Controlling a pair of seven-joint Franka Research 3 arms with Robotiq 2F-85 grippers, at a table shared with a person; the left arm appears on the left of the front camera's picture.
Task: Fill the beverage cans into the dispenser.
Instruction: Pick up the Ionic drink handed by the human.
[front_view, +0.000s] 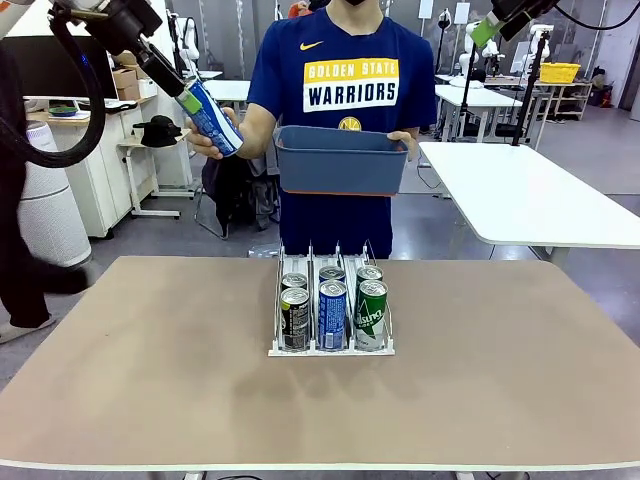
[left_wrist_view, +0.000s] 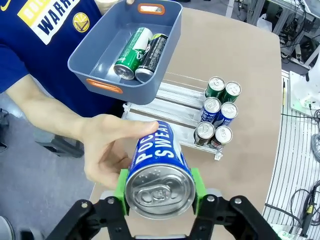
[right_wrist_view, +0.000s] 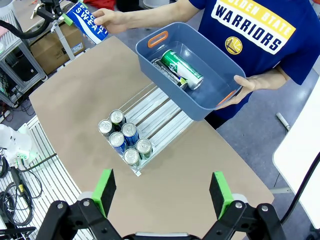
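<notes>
Blue-and-white Pocari Sweat can (left_wrist_view: 157, 170) is hanging tilted, high up and to the left of the dispenser (front_view: 330, 262), past its far end. We are seeing the left gripper (left_wrist_view: 159, 197) clamping it with a green pad on each side of the top end, while the person's hand (left_wrist_view: 107, 145) is cupping the body. The right gripper (right_wrist_view: 162, 192) is hovering well above the dispenser with its fingers spread wide and nothing between them.

The person's other hand is holding a blue bin (front_view: 340, 160) just above the dispenser's far end, with a green can (left_wrist_view: 131, 52) and a black can (left_wrist_view: 152, 55) lying inside. Six cans (front_view: 332, 300) are standing two deep at the dispenser's near end, one design per lane.

Risks we are noting:
- Both the hand and the gripper are sharing the can. If the arm is pulling while the hand is gripping, the can may be twisting in the pads.
- The grip is sitting at the can's top end only, so the long body may be swinging or slipping once the hand lets go.
- The bin is hanging over the open far end of the lanes, so a descending arm may be striking it.
- The can is needing to come upright into the middle lane. A tilted entry may be catching the wire dividers or toppling the standing cans.
</notes>
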